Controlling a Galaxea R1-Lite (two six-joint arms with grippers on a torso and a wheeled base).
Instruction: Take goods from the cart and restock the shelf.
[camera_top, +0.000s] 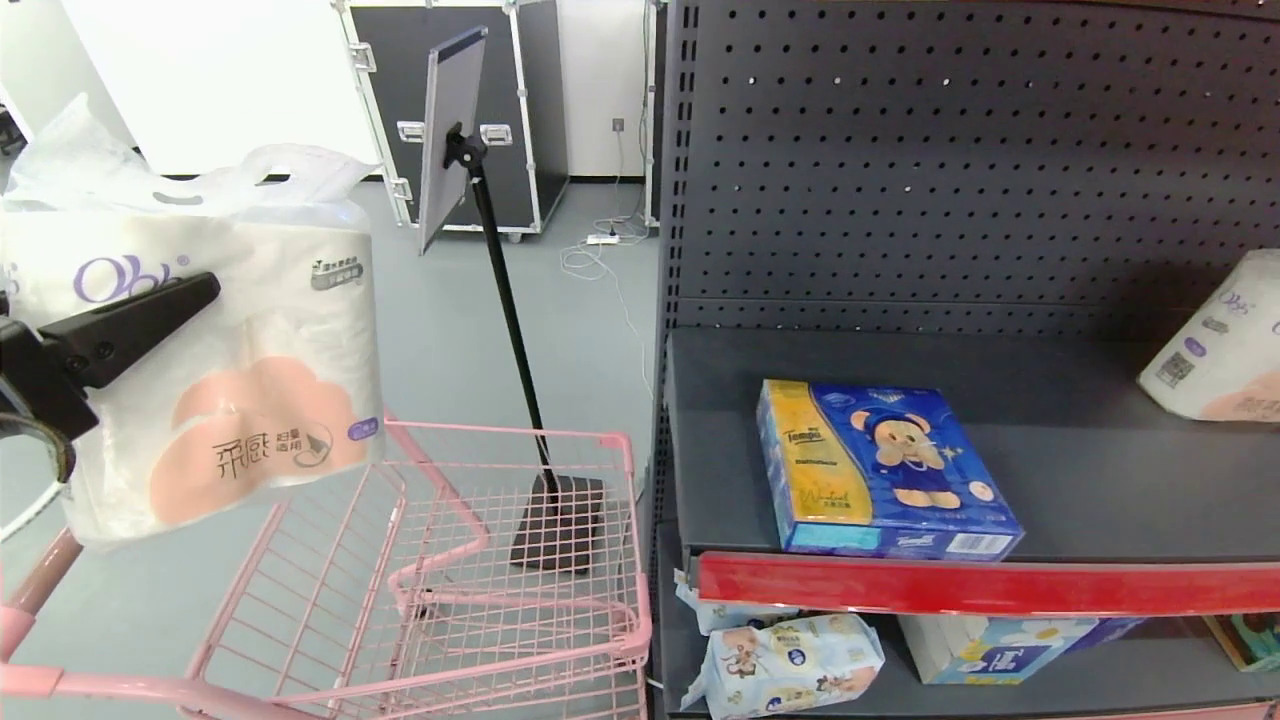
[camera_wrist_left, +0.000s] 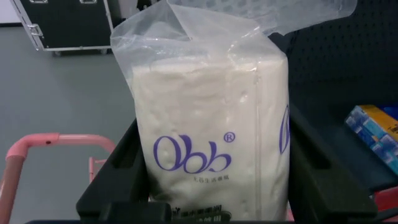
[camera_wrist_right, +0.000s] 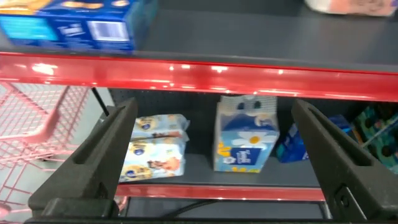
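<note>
Left gripper (camera_wrist_left: 211, 155) fingers clamped on the toilet paper pack (camera_top: 270, 330), held high above the pink cart (camera_top: 636, 620), likely so it clears the rim on the way to the shelf (camera_top: 1100, 470); right gripper (camera_wrist_right: 214, 109) fingers apart, empty, facing the shelf's lower tier

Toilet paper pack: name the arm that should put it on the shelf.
Left. The left claw is shut on the toilet paper pack, raised above the cart beside the shelf. The right claw is open and empty.
</note>
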